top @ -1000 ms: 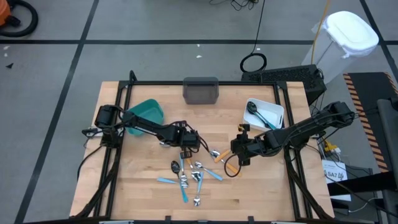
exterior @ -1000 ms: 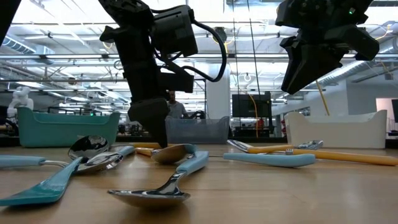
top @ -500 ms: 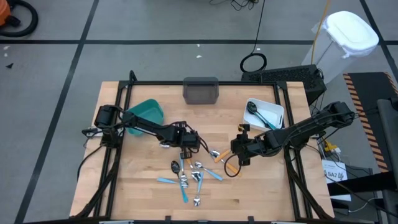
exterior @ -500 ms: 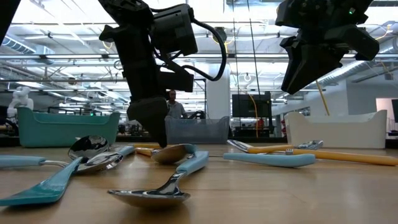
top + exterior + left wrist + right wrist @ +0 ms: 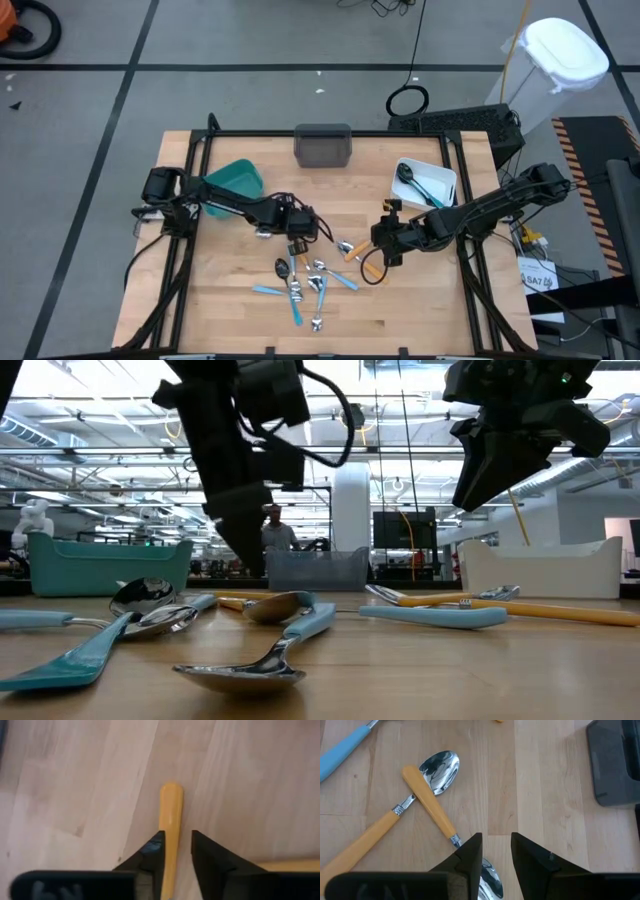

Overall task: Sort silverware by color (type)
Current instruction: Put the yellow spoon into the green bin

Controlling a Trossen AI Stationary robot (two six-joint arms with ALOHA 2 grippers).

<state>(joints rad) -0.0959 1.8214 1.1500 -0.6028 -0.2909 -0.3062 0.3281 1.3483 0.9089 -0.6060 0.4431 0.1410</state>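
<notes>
The left gripper [image 5: 175, 851] hangs over the table's middle, fingers slightly parted, straddling an orange handle [image 5: 170, 802] that runs lengthwise between them; whether they pinch it is unclear. The right gripper [image 5: 496, 851], equally parted and empty, waits beside the pile.

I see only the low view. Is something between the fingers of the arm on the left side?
Observer: That is the left gripper. Its wrist view shows an orange handle running between the two fingers; the jaws stand apart.
Operator: Is the white bin empty?
Observer: No. From above, the white bin holds a dark spoon.
</notes>
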